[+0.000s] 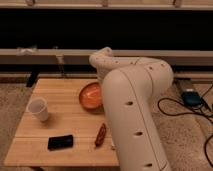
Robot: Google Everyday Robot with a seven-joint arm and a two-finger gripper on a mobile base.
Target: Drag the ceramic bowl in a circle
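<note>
The gripper is hidden behind the robot's white arm point(131, 115), likely at the right rim of the ceramic bowl point(90, 96); its grip cannot be told. The bowl is over the desk's point(75, 122) back middle, showing nothing inside. The white cup point(38, 109) stands well left.

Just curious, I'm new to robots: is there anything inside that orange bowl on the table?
The visible part of the ceramic bowl looks empty. The white arm covers its right side and hides the hand.
</note>
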